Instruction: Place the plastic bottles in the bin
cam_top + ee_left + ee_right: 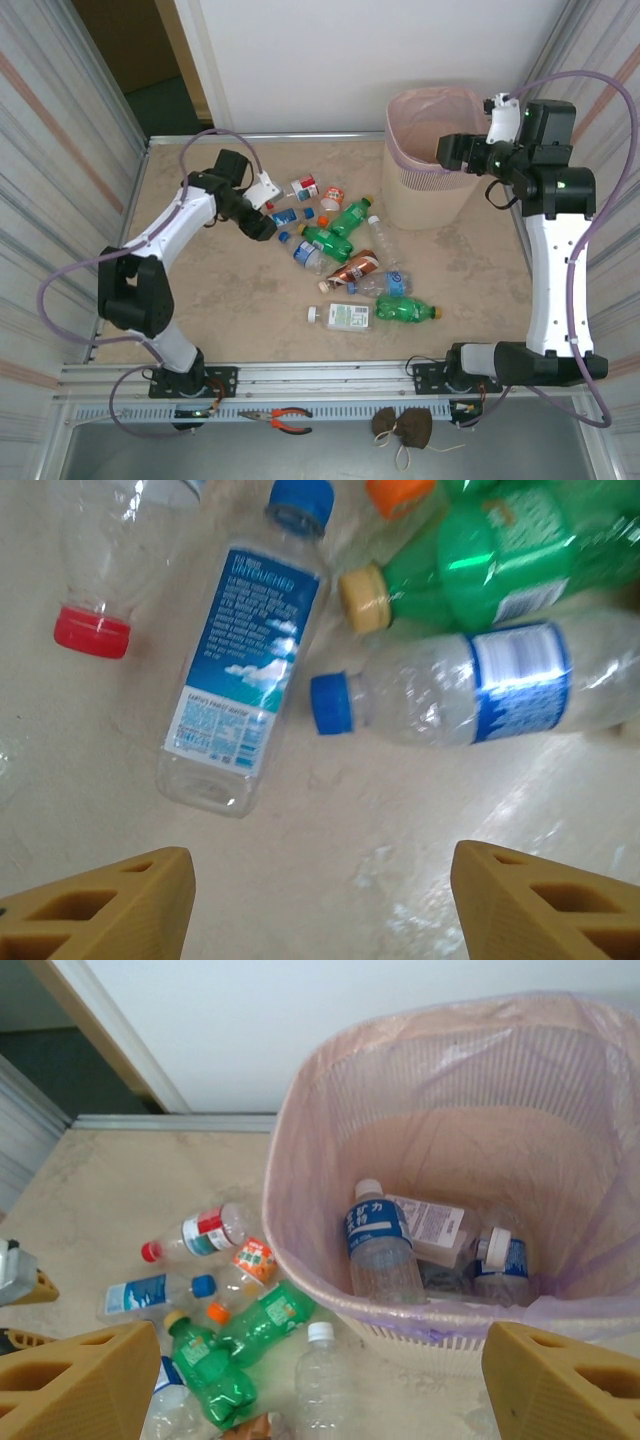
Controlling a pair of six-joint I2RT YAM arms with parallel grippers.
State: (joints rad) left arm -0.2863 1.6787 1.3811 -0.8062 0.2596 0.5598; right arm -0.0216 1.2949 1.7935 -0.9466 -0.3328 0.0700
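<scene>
Plastic bottles [330, 243] crowd together below the spread, empty left gripper [320, 878]; right gripper [320, 1350] gapes empty above the bin [284, 1165].

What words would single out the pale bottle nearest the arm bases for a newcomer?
Start at the beige bin and follow the scattered bottles toward the near table edge. The nearest two lie end to end: the white-labelled bottle, white cap, sits left of an all-green bottle.
</scene>
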